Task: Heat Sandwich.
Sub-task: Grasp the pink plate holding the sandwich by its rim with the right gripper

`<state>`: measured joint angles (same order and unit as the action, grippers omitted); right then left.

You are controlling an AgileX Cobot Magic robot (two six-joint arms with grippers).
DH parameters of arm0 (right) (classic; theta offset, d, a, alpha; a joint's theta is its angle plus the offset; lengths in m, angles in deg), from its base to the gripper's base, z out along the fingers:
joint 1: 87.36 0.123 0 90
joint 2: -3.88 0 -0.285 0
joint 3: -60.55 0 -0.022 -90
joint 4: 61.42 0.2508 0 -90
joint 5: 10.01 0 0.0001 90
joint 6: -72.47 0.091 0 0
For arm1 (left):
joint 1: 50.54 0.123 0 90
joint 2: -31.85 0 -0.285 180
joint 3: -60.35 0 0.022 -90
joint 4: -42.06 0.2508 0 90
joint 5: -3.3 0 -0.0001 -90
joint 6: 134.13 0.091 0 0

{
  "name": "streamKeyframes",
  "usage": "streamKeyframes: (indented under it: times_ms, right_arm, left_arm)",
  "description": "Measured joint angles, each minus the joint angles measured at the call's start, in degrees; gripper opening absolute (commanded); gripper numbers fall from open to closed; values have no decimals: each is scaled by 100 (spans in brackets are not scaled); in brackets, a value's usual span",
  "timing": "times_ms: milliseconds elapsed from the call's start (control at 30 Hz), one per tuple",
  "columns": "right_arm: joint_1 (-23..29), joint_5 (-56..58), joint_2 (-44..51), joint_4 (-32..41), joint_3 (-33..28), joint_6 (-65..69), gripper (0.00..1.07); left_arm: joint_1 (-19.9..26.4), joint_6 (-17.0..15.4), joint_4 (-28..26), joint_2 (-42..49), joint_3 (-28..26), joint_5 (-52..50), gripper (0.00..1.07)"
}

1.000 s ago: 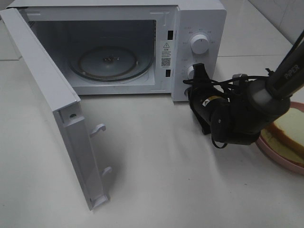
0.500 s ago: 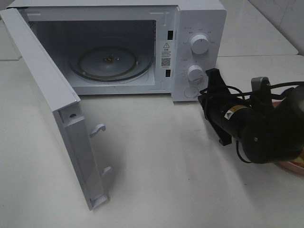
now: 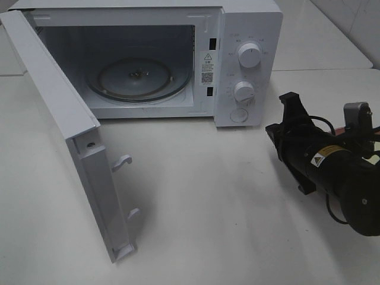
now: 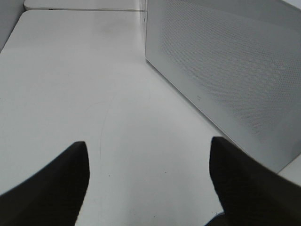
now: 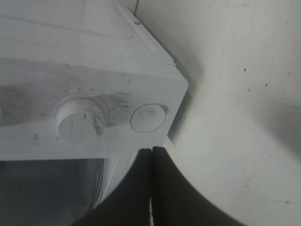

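**Microwave open, both grippers empty, sandwich barely in sight**

Nearest the exterior high camera, at the lower left of the frame, is the free edge of the microwave door (image 3: 59, 113). It is swung wide open, with its two white latch hooks (image 3: 122, 161) pointing right over the bare white table (image 3: 202, 237).

At the right edge, mid-height, the dark right arm (image 3: 338, 178) lies low over the table. The right gripper (image 3: 290, 102) points up and left toward the control panel. In the right wrist view its fingers (image 5: 136, 188) are pressed flat together with nothing between them. They are aimed at the lower knob (image 5: 77, 122) and the round button (image 5: 148, 117), near both but touching neither.

The left gripper (image 4: 148, 141) shows only in the left wrist view. Its two dark fingers (image 4: 61, 183) are spread wide above the table, empty, with a white dot-patterned panel (image 4: 225, 80) just beyond them.

Farther back, across the upper part of the exterior high frame, stands the white microwave (image 3: 249, 18). Its cavity is dark and holds only the glass turntable (image 3: 139, 77). On the panel to the right of the cavity, the upper knob (image 3: 249, 55) sits above the lower knob (image 3: 244, 92), with the round button (image 3: 238, 115) lowest.

The sandwich barely shows, on the pink plate at the table's right edge. The right arm covers most of the table's right edge.
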<state>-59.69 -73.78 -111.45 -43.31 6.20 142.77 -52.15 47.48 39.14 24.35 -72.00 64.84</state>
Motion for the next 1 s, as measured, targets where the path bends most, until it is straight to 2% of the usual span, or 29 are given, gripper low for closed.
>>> streamKeyframes:
  times_ms: [133,267,433,567,600,700,733,767,833,867,900,1000]
  right_arm:
    - [0,126,286,-298,-34,-596,2]
    - [0,1152,968,-447,-40,-2057,2]
    - [0,1954,1261,-441,52,-2997,2]
    - [0,4034,1667,-441,739,-4962,3]
    - [0,4034,1667,-441,739,-4962,3]
    - [0,5265,1782,-458,1226,-5798,4]
    - [0,6005,1833,-464,1593,-6314,4]
    - [0,6005,1833,-464,1593,-6314,4]
    - [0,6755,1839,-487,1931,-6721,6]
    - [0,7569,1851,-625,2275,-7030,8]
    - [0,7569,1851,-625,2275,-7030,8]
    - [0,8503,1868,-894,2670,-7133,15]
  left_arm:
    - [0,0,0,0,0,0,68]
    - [0,0,0,0,0,0,68]
    - [0,0,0,0,0,0,68]
    - [0,0,0,0,0,0,68]
    - [0,0,0,0,0,0,68]
    - [0,0,0,0,0,0,68]
    - [0,0,0,0,0,0,68]
    - [0,0,0,0,0,0,68]
    - [0,0,0,0,0,0,68]
    - [0,0,0,0,0,0,68]
    - [0,0,0,0,0,0,68]
    - [0,0,0,0,0,0,68]
